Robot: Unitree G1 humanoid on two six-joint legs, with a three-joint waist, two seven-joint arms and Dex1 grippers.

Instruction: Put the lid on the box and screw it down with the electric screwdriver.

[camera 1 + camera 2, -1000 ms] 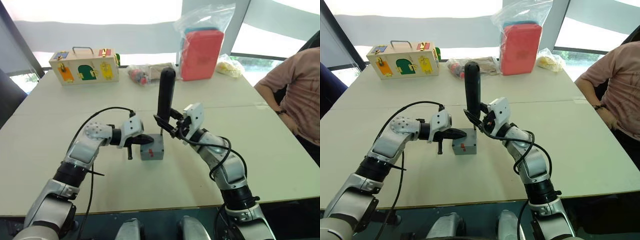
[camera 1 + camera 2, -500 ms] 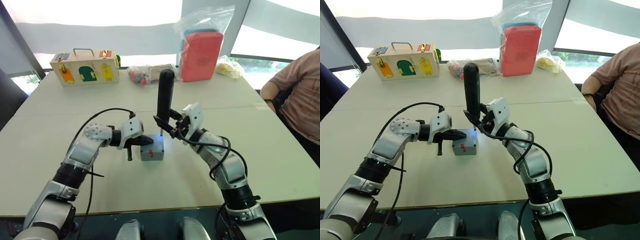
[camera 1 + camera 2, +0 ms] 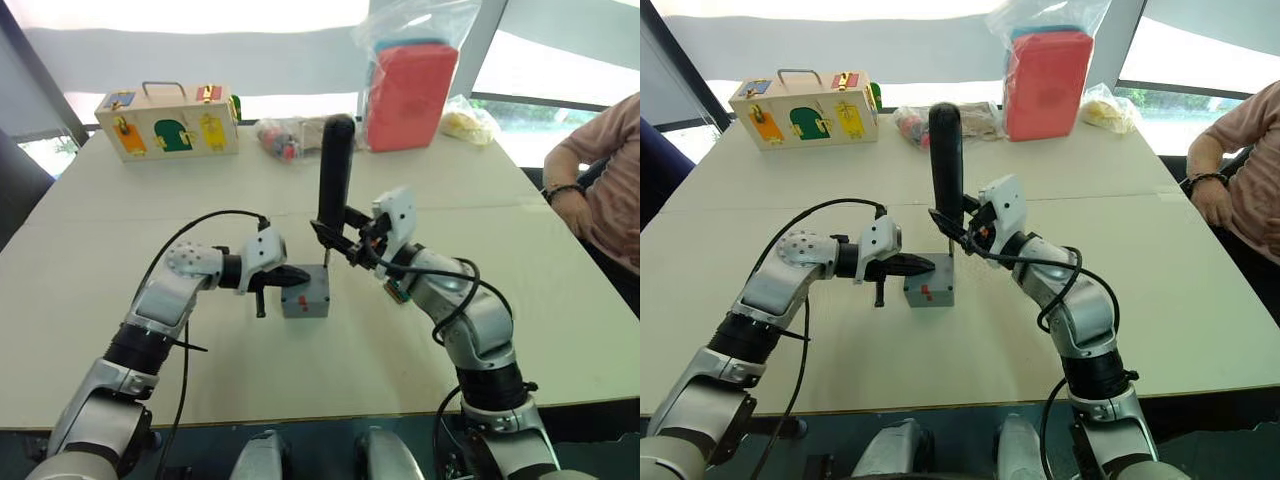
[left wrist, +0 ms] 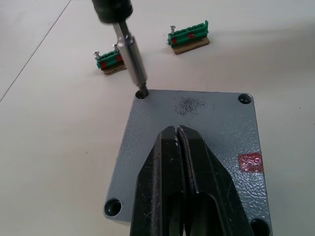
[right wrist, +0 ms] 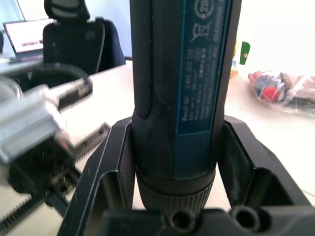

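The desk (image 3: pixel 120 220) carries everything. Far beyond both pincers stand the wooden latch box (image 3: pixel 168 123) and a red pouch in a plastic bag (image 3: pixel 410 90).

My right pincer (image 3: pixel 345 235) pinches the electric screwdriver (image 3: pixel 334 175) low on its barrel. It holds the tool upright, with the bit pointing down just beneath the pincer.

Directly under that bit sits the grey box (image 3: pixel 305 300), between my two pincers. The lid (image 4: pixel 197 128) is already on it, square to its edges.

My left pincer (image 4: pixel 177 129) is pressed together, and its tips rest flat on the lid's top, pinning it down.

Past the left pincer's tips lie two small green connector blocks (image 4: pixel 188 38) on the desk, clear of the work.

The left wrist view shows the bit (image 4: pixel 133 59) seated in the corner screw hole (image 4: pixel 142 93) ahead of the left pincer's tips.

Half a second ago a bluish glow lay on the lid under the driver's tip. Now I see none, while the tool stands in the same corner. I take that to mean the driver has stopped running, so this corner is probably finished or paused.

The other three corner holes look empty of screws. I'd check those before lifting the left pincer off.
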